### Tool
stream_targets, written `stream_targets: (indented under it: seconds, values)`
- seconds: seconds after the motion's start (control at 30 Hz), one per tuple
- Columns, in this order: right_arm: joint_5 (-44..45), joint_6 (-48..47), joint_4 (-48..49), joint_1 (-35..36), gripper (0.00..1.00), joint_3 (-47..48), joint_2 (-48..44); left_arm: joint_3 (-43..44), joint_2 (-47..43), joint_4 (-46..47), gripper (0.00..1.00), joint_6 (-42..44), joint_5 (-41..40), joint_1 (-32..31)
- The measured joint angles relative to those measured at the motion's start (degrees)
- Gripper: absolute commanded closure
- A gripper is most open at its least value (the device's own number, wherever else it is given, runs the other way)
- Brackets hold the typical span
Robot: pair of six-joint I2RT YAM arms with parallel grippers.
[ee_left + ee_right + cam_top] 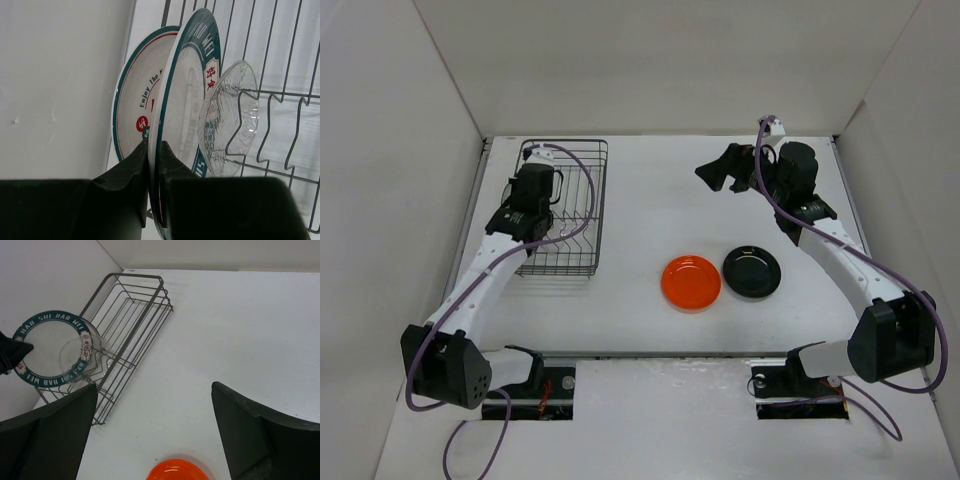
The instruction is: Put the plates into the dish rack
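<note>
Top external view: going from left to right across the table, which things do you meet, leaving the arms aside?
dish rack → orange plate → black plate

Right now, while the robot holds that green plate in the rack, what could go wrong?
The left hand pinches the green-rimmed plate by its rim, close against the clear plate; a nudge could knock the clear one over. I can't see the green-rimmed plate's bottom edge, so it might tip when let go. The orange plate and black plate lie close together, so grabbing one may shove the other.
</note>
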Motion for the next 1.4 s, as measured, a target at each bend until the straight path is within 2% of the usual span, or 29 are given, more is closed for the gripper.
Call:
stream_targets:
  seconds: [0.3,0.4,0.43,0.53,0.57,0.63,0.77,0.87,0.97,1.2,1.23,1.4]
  values:
    - [-0.1,0.0,-0.1,0.0,0.00,0.0,0.0,-0.7,-0.4,0.5,0.72,-0.1,1.6,0.7]
    - [0.0,-1.1,-1.5,0.0,0.00,0.2,0.0,0.9,-0.5,-1.3,0.62,0.0,4.0,0.8]
    - [-0.1,-2.2,-2.7,0.1,0.00,0.5,0.1,2.3,-0.5,-2.4,0.46,0.1,5.3,0.8]
    - [-1.5,-8.5,-9.4,0.4,0.00,5.6,3.9,9.5,-0.5,-6.3,0.26,0.2,9.9,0.7]
    - [-3.0,-10.8,-12.0,0.5,0.00,8.0,6.1,12.3,-0.5,-7.3,0.13,0.2,11.3,0.8]
    - [-5.9,-16.5,-17.4,0.8,0.00,12.8,11.5,19.5,-0.5,-9.3,0.00,0.0,14.6,0.7]
    - [-8.1,-25.6,-26.3,3.5,0.00,16.7,21.6,31.3,-0.9,-11.7,0.00,-0.2,20.3,0.7]
    - [-9.6,-29.4,-31.5,6.0,0.03,16.0,26.3,34.8,-1.9,-12.6,0.00,-0.3,22.7,0.6]
    - [-12.0,-31.6,-34.1,7.1,0.09,14.8,28.4,35.1,-2.5,-14.3,0.00,-0.4,24.2,0.6]
    - [-14.4,-34.1,-35.3,5.9,0.09,13.3,29.6,34.6,-1.5,-17.2,0.00,-0.5,26.3,0.6]
    - [-14.4,-34.3,-35.5,5.5,0.13,13.0,29.7,34.5,-1.5,-17.5,0.00,-0.5,26.5,0.6]
    - [-14.3,-34.5,-35.6,4.7,0.16,12.7,30.9,33.9,-1.5,-18.0,0.00,-0.3,27.3,0.6]
